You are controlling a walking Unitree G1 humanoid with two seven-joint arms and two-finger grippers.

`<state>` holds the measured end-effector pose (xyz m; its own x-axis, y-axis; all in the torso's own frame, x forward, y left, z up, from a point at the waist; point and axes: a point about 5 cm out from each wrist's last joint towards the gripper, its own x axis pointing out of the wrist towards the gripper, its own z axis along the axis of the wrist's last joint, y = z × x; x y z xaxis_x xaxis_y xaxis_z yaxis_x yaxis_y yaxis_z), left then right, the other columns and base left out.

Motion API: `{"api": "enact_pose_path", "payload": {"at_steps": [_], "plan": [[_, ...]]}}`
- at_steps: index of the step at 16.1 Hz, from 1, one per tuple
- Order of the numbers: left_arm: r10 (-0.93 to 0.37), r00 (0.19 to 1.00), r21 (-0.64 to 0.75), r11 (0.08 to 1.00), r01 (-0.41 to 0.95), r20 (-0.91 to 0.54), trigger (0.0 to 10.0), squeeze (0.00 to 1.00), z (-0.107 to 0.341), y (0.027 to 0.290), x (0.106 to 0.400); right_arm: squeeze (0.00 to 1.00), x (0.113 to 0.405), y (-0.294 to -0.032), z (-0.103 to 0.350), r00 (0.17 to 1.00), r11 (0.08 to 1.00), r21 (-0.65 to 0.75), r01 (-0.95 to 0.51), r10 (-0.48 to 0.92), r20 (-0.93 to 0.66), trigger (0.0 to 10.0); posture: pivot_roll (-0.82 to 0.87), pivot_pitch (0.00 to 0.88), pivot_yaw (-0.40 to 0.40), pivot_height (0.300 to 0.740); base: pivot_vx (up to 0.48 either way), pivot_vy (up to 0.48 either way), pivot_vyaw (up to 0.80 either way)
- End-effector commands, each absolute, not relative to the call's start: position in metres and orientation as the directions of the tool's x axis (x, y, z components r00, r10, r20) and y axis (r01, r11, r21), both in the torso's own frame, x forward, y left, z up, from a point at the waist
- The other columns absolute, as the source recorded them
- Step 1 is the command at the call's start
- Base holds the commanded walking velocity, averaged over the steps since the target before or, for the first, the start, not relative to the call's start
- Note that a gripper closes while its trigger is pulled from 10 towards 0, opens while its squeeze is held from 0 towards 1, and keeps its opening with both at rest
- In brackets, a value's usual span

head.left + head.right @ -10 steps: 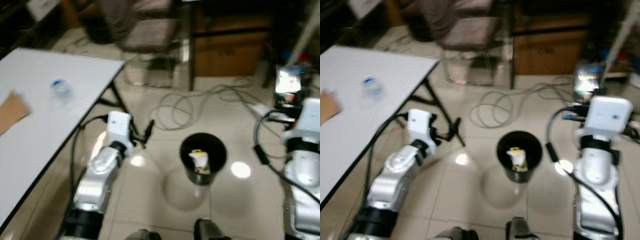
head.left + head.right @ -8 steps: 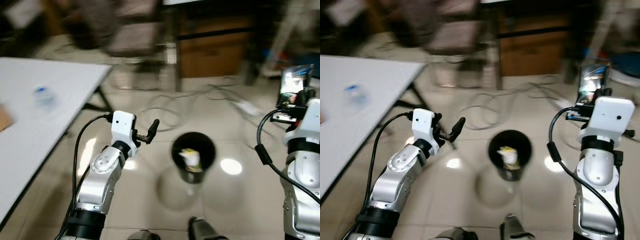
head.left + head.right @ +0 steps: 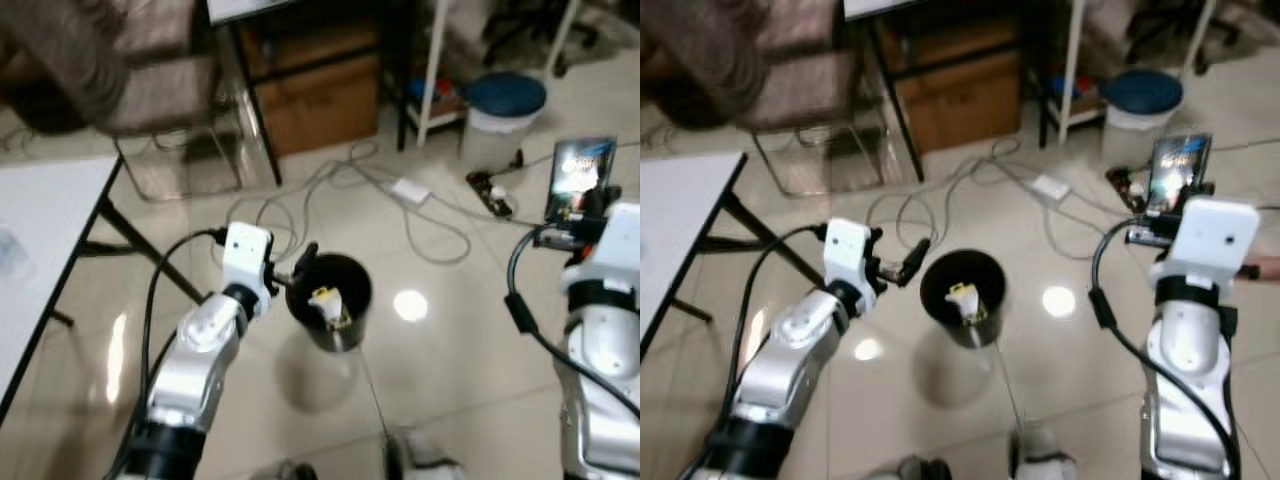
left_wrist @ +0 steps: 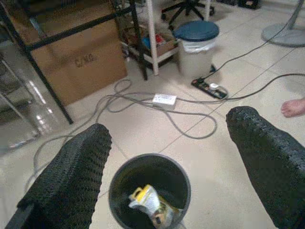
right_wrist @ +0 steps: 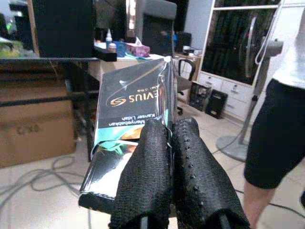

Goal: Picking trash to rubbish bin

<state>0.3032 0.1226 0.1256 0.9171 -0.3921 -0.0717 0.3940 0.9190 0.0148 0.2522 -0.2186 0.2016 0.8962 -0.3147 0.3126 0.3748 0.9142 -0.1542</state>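
A black rubbish bin (image 3: 330,327) stands on the tiled floor with a yellow-and-white piece of trash (image 3: 326,303) inside it. My left gripper (image 3: 299,266) hangs open just beside the bin's left rim, and nothing sits between its fingers (image 4: 75,173). The left wrist view looks down into the bin (image 4: 177,175) from above. Out to the right, well clear of the bin, my right gripper (image 5: 169,131) is raised and shut on a dark shiny cigarette packet (image 5: 131,107). The packet (image 3: 579,176) stands upright above that wrist.
A white table (image 3: 40,215) reaches in from the left, its black legs near my left arm. Cables and a power strip (image 3: 410,188) lie on the floor behind the bin. Farther back are a blue-lidded bin (image 3: 503,108), a cardboard box (image 3: 322,95) and a chair (image 3: 165,100). A person (image 5: 277,119) stands nearby.
The camera has swung right, so the table has slid toward the left edge. My left gripper now sits closer to the bin's rim. The right gripper still holds the packet.
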Motion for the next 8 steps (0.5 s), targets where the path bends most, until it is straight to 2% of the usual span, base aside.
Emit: {"api": "enact_pose_path", "payload": {"at_steps": [1,5,6,8], "plan": [[-0.388,0.917,0.022,0.920,0.391,-0.089,10.0,0.00,0.1221,0.1254,0.3003,0.00,0.2530,-0.2148,0.2014,0.903,0.922,-0.149,0.357,-0.300,0.307,10.0,-0.13,0.196,0.165,0.740,0.472,0.000,0.00],[-0.385,0.919,0.020,0.922,0.388,-0.088,10.0,0.00,0.1221,0.1265,0.2999,0.00,0.2524,-0.2128,0.2011,0.906,0.926,-0.145,0.348,-0.293,0.305,10.0,-0.13,0.197,0.163,0.740,0.418,0.000,0.00],[-0.385,0.919,0.022,0.921,0.388,-0.090,10.0,0.00,0.1217,0.1263,0.2997,0.00,0.2525,-0.2127,0.2011,0.907,0.927,-0.145,0.347,-0.291,0.305,10.0,-0.13,0.197,0.163,0.740,0.000,0.000,0.00],[-0.379,0.920,0.049,0.922,0.385,-0.099,10.0,0.00,0.1204,0.1268,0.2995,0.00,0.2530,-0.2120,0.2016,0.909,0.929,-0.146,0.339,-0.284,0.305,10.0,-0.13,0.196,0.161,0.740,0.480,0.000,0.00]]}}
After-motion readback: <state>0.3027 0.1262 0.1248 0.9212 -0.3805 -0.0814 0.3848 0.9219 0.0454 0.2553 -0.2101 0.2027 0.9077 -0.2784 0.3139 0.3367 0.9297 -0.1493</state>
